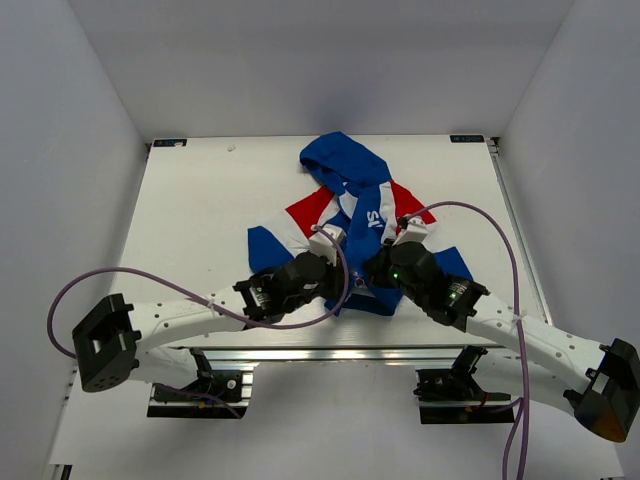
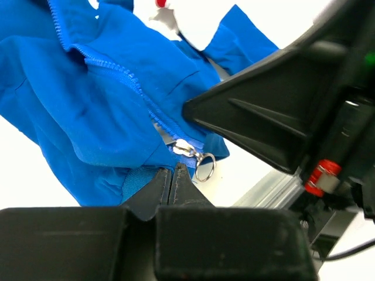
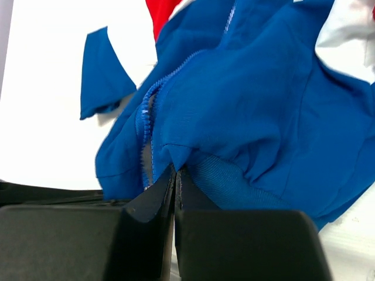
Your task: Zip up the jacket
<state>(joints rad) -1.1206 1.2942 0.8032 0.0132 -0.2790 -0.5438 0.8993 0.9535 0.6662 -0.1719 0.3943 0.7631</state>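
Observation:
The jacket [image 1: 352, 215] lies in the middle of the table, royal blue with red and white panels, its hood [image 1: 338, 160] at the far end. Its zipper [image 2: 126, 82] is open along the front. The silver slider with its ring pull [image 2: 202, 164] sits at the bottom hem. My left gripper [image 1: 340, 285] is shut, pinching the ribbed hem [image 2: 137, 181] just left of the slider. My right gripper [image 1: 372, 278] is shut on a fold of the blue hem [image 3: 181, 155] beside the zipper teeth [image 3: 145, 117]. The two grippers are close together at the jacket's near edge.
The right gripper's black body [image 2: 263, 129] fills the right of the left wrist view, close to the slider. The table's near edge with its aluminium rail [image 1: 330, 352] lies nearer to me than both grippers. White walls [image 1: 60, 150] enclose the table on three sides.

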